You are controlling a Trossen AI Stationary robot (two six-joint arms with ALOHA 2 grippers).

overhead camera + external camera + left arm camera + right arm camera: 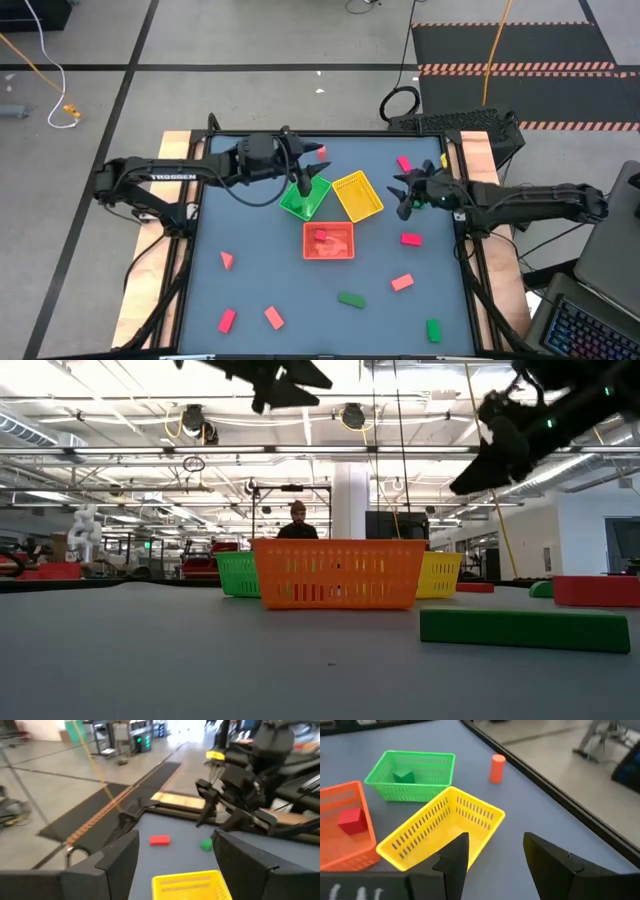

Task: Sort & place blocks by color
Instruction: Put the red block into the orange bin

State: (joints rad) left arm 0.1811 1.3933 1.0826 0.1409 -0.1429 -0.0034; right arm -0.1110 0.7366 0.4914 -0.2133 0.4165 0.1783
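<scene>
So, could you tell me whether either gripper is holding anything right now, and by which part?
Nothing is held. The left gripper and the right gripper are both open, with only empty space between their fingers.

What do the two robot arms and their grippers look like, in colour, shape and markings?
Both arms are dark, nearly black, built of slim jointed segments. The left arm carries white lettering along one segment, and a black cable loops beneath it. The left gripper and right gripper each end in two dark, flat, angular fingers. In the left wrist view, a yellow patch shows on the right arm.
</scene>
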